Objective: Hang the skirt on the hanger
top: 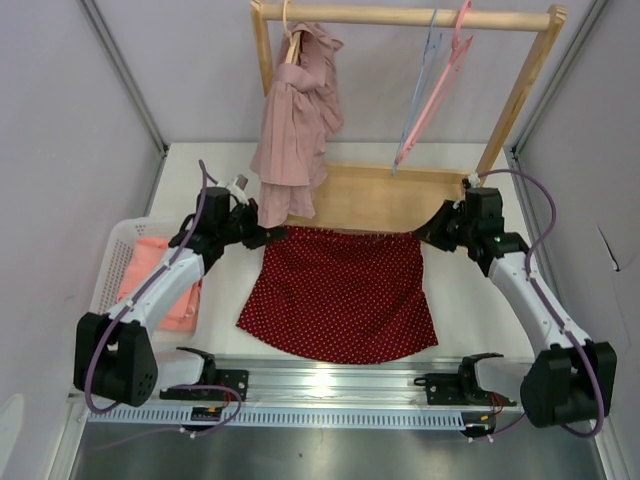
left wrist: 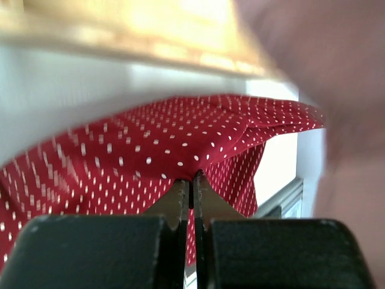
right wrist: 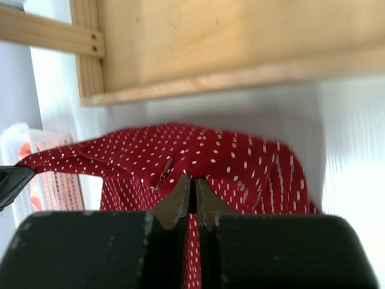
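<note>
The skirt [top: 340, 290] is red with white dots and its waistband is held up off the white table, toward the rack. My left gripper [top: 268, 236] is shut on the waistband's left corner; the left wrist view shows red cloth [left wrist: 150, 150] pinched at the tips [left wrist: 192, 178]. My right gripper [top: 420, 238] is shut on the waistband's right corner, cloth [right wrist: 228, 156] pinched at its tips [right wrist: 194, 178]. The waistband is stretched between them. A pink hanger [top: 432, 95] and a blue hanger [top: 418, 85] hang empty on the wooden rack's rail [top: 400, 15].
A pink garment [top: 297, 125] hangs on a wooden hanger at the rail's left, close above my left gripper. The rack's wooden base [top: 385, 195] lies just behind the waistband. A white basket [top: 125, 240] with orange cloth [top: 160, 275] stands at the left.
</note>
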